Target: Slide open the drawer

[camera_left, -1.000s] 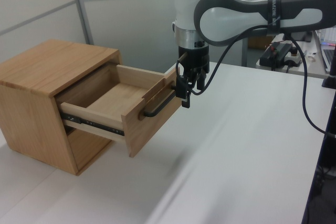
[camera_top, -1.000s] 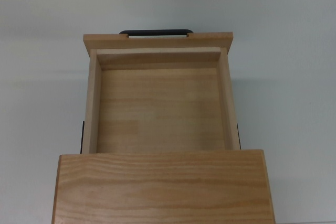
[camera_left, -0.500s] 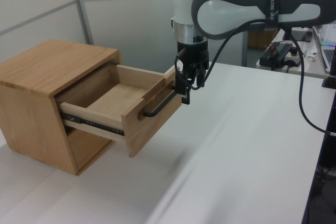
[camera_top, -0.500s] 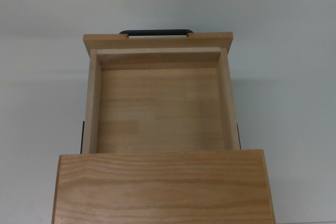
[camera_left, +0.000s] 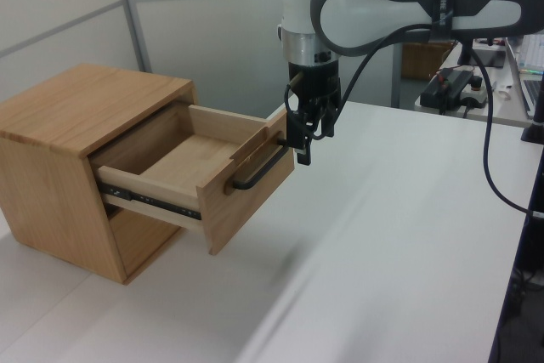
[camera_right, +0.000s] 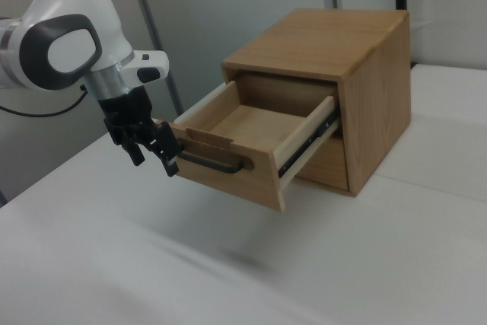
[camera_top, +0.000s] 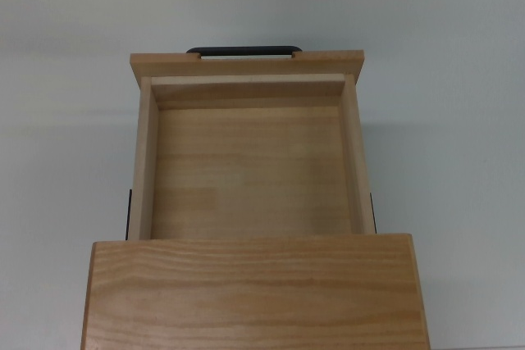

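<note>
Robotics laboratory. A white Franka arm (camera_left: 408,10) trailing black cables (camera_left: 489,142) works over a plain white table (camera_left: 399,261), on which stands a single wooden cabinet (camera_right: 358,74). Pale partition panels with metal framing (camera_left: 127,6) enclose the bench; a cluttered side bench with equipment (camera_left: 450,87) stands behind.

The top view's lower edge cuts off the cabinet (camera_top: 254,293), and only the tool's fingertips show at that frame's top edge. In the left view the drawer (camera_left: 183,172) hides its far side rail. The right view's left edge crops the arm (camera_right: 46,43).
</note>
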